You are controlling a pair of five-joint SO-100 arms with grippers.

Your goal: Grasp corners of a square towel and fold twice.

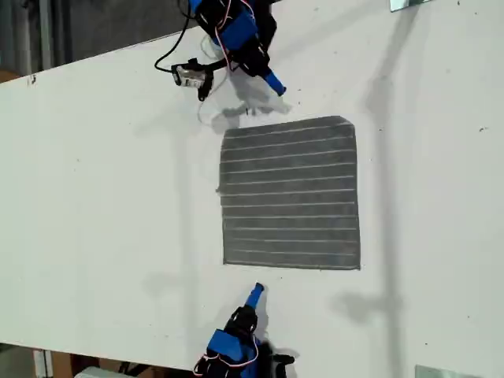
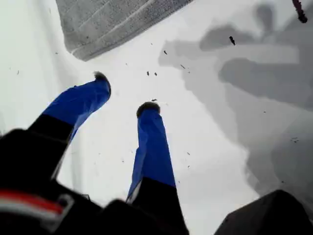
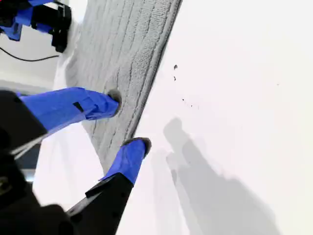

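The dark grey square towel with thin pale stripes (image 1: 290, 193) is lying flat on the white table (image 1: 94, 197). It is looking soft, light and limp, likely to drape, so pinching a rounded corner (image 2: 83, 53) seems best. The first gripper (image 2: 124, 92) is hovering near that corner, jaws apart. The second gripper (image 3: 128, 119) is hanging at the opposite edge, jaws also spread.

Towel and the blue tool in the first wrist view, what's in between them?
Only bare white table with a few dark specks lies between my first tool and the near corner of the towel; the first wrist view shows the gap.
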